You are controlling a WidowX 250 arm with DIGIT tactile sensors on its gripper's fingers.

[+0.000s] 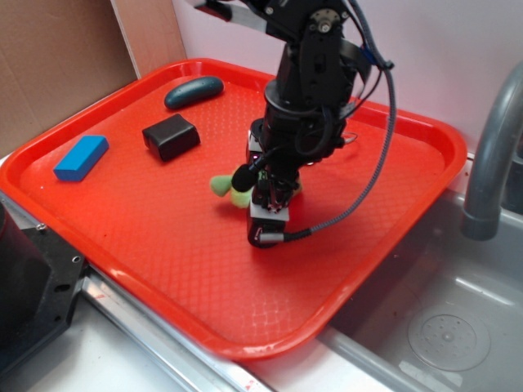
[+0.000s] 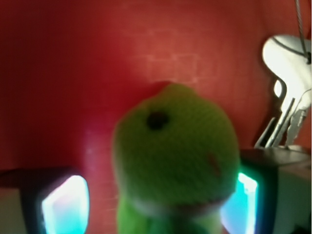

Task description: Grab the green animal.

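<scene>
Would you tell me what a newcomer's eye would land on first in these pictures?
First the big red tray beside the sink, then the black gripper lowered at its middle around the green animal, whose fuzzy head fills the wrist view between the fingers. Keys lie just beyond it.

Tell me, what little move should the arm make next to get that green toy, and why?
Probably close the fingers. In the wrist view the green toy sits right between the two fingers, with the left one apart from it, so the gripper looks open around it. From outside, the gripper is already down at the tray over the toy. Squeezing first, then lifting, seems right.
</scene>
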